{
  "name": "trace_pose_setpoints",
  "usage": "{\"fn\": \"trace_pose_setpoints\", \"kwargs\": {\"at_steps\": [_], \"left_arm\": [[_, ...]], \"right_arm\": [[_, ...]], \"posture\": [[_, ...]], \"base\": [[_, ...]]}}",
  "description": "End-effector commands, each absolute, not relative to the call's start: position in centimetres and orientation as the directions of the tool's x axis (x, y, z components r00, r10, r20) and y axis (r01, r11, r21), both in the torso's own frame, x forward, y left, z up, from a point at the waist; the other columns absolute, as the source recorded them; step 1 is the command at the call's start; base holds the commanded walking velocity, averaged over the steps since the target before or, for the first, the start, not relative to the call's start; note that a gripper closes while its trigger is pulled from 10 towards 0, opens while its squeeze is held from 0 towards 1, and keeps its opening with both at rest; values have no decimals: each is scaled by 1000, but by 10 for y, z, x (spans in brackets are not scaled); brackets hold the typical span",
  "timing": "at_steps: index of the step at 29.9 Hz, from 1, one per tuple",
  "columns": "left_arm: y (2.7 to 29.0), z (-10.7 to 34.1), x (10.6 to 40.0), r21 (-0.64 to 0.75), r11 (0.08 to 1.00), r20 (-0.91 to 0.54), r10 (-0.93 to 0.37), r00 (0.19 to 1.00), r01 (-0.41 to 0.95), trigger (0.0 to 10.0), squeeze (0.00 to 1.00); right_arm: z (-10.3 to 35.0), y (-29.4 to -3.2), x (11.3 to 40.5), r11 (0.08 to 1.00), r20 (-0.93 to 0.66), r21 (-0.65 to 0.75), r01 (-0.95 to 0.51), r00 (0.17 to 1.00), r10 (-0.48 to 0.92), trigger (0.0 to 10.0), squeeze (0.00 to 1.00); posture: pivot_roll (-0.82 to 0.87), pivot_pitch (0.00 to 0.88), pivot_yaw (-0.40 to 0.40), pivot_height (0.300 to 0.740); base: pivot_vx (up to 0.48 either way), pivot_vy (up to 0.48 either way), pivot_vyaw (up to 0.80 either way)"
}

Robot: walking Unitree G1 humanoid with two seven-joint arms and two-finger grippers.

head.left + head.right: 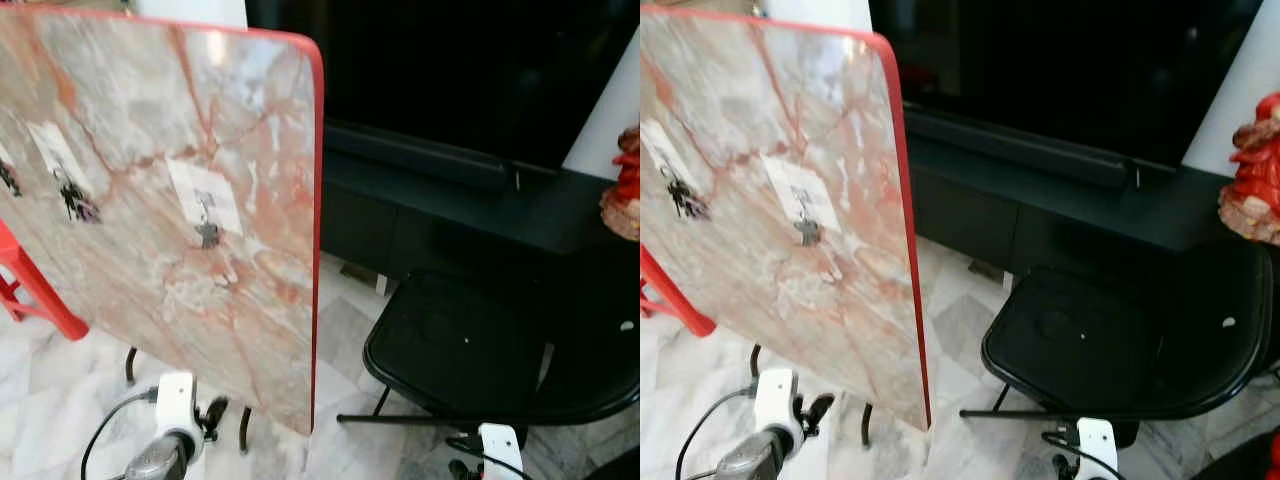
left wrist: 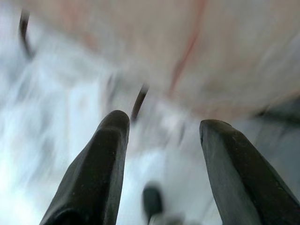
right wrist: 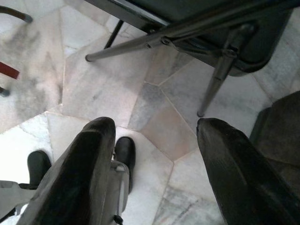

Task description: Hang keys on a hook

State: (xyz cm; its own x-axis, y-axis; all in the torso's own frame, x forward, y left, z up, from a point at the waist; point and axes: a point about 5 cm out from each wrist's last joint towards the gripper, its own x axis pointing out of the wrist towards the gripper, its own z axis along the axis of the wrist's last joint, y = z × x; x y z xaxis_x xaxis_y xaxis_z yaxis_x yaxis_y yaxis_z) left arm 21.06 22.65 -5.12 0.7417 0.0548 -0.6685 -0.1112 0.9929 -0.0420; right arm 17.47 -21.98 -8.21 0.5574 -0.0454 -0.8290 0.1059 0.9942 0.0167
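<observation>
- Leaning upright at the left of the scene, a marble-patterned tabletop with a red rim (image 1: pixel 180 200) is seen tipped on its side above a pale marble floor (image 3: pixel 112 84).
- Three white adhesive hook pads are fixed to its face; a small bunch of keys (image 1: pixel 207 232) is hung on the nearest hook (image 1: pixel 205 200), and a darker bunch (image 1: pixel 75 200) is hung on the next one.
- A black folding chair (image 1: pixel 470 350) is placed just right of the tabletop, before a dark TV cabinet (image 1: pixel 450 210).
- A red figurine (image 1: pixel 1255 170) is set at the cabinet's right end.
- The left gripper (image 2: pixel 161 140) is held low near the tabletop's lower edge, its fingers spread apart and empty; this view is blurred.
- The right gripper (image 3: pixel 154 140) is held low over the floor beside the chair's legs, fingers likewise parted, nothing between them.
</observation>
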Motion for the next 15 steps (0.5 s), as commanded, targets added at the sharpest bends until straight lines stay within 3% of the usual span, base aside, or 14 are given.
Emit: {"fn": "trace_pose_setpoints", "kwargs": {"at_steps": [1, 4, 13, 15], "left_arm": [[231, -68, 186, 14, 993, -753, 86, 653, -114, 10000, 0], [234, -84, 157, 84, 993, -823, 116, 556, -82, 10000, 0], [226, -87, 157, 39, 992, -822, 98, 561, -117, 10000, 0], [226, -87, 157, 45, 993, -822, 101, 560, -112, 10000, 0]], "right_arm": [[-83, -221, 174, 994, -835, 10, 105, 548, -49, 10000, 0], [-82, -222, 173, 996, -838, -8, 85, 544, -53, 10000, 0], [-84, -225, 170, 992, -846, -27, 121, 525, -87, 10000, 0], [-84, -225, 170, 992, -846, -28, 125, 526, -90, 10000, 0]], "posture": [[-11, 0, -8, 740], [-17, 0, -10, 740], [-9, 0, -16, 740], [-17, 0, -9, 740]], "base": [[0, 0, 0], [0, 0, 0], [0, 0, 0], [0, 302, 0]]}}
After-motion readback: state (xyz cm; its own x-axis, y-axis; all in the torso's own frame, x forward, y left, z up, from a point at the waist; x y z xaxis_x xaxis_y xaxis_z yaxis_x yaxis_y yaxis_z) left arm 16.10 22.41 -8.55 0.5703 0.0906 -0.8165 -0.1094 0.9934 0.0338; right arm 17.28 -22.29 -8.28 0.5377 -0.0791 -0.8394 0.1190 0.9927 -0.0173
